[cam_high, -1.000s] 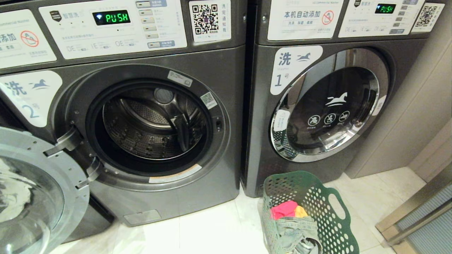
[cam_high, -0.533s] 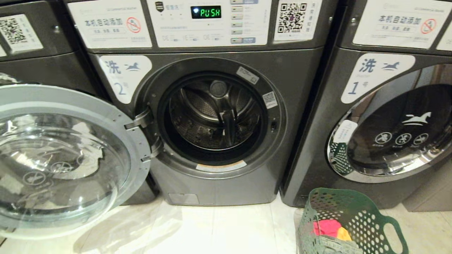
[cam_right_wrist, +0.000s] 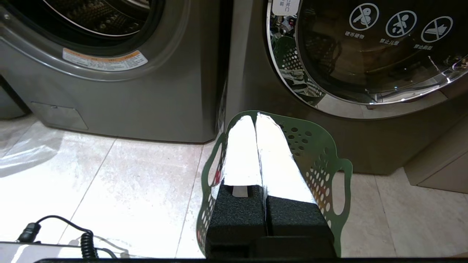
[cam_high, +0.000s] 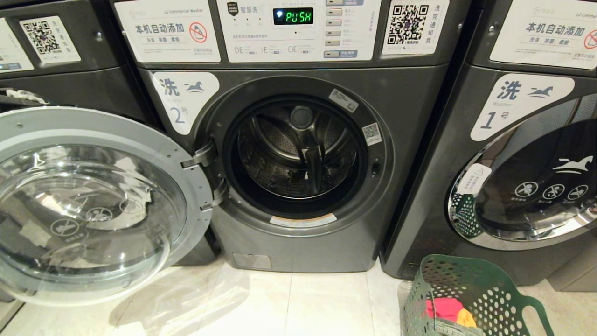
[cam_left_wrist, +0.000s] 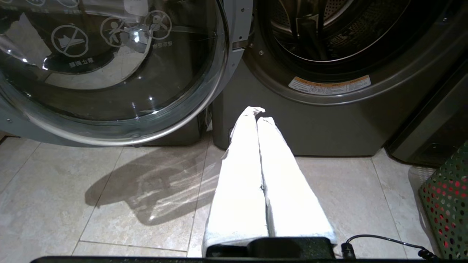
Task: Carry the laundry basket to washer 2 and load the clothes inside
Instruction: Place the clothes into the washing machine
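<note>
Two claws held low and level, aimed at the machine fronts, neither arm visible from the head. Left claw [cam_left_wrist: 257, 117] with white fingers pressed together, empty, hovering over the tiled floor [cam_left_wrist: 109, 190] before the base panel of washer 2 [cam_high: 298, 158], touching nothing. Right claw [cam_right_wrist: 256, 118] likewise closed and empty, poised above the laundry basket [cam_right_wrist: 314, 146], its tips over the basket's far rim, contact not discernible. From the head: washer 2 marked with a blue 2, display reading PUSH, glass door [cam_high: 88, 205] swung wide to the left, drum [cam_high: 298, 149] bare. Washer 1 [cam_high: 522, 177] alongside on the right, door shut. Basket standing on the floor at the foot of washer 1, just right of the gap between the two machines, with the clothes [cam_high: 450, 311] inside: red and orange-yellow pieces showing. Shown at the left wrist: underside of the open door and its shadow on the tiles. Shown at the right wrist: both oval basket handles, plus the basket's reflection in washer 1's chrome rim.
</note>
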You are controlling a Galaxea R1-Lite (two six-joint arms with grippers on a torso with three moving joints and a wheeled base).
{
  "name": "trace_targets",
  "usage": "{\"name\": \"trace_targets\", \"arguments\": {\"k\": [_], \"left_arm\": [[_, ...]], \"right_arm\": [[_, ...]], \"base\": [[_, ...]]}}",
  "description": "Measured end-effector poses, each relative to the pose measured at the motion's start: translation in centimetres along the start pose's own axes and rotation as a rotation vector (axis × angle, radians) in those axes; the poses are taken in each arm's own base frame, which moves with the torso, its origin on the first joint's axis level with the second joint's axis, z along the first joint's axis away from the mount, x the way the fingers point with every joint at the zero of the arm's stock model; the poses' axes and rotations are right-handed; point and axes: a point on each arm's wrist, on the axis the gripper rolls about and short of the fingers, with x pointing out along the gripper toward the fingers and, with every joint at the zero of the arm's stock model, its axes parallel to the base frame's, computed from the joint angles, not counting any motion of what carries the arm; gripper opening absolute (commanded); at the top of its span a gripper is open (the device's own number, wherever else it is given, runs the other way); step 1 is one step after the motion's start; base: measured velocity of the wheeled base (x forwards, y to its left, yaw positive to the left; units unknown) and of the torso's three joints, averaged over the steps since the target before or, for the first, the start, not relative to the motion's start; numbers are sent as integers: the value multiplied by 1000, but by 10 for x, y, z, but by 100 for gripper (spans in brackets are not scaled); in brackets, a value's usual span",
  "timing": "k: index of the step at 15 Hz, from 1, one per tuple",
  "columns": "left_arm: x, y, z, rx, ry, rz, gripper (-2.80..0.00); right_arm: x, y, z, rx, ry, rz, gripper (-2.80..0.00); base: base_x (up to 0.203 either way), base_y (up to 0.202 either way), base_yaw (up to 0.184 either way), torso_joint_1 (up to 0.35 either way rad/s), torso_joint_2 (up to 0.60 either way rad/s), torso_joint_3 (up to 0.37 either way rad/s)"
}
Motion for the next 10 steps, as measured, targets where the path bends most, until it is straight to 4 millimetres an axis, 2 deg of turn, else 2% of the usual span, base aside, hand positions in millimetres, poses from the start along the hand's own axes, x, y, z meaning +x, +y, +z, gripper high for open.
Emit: {"name": "trace_targets", "arguments": {"k": [5, 10], "left_arm": [[0, 0, 0, 0, 0, 0, -280], [0, 0, 0, 0, 0, 0, -280]], "right_arm": [[0, 0, 0, -1, 0, 0, -280], [0, 0, 0, -1, 0, -1, -280]], "base": [[0, 0, 0, 0, 1, -9], [0, 0, 0, 2, 3, -164]]}}
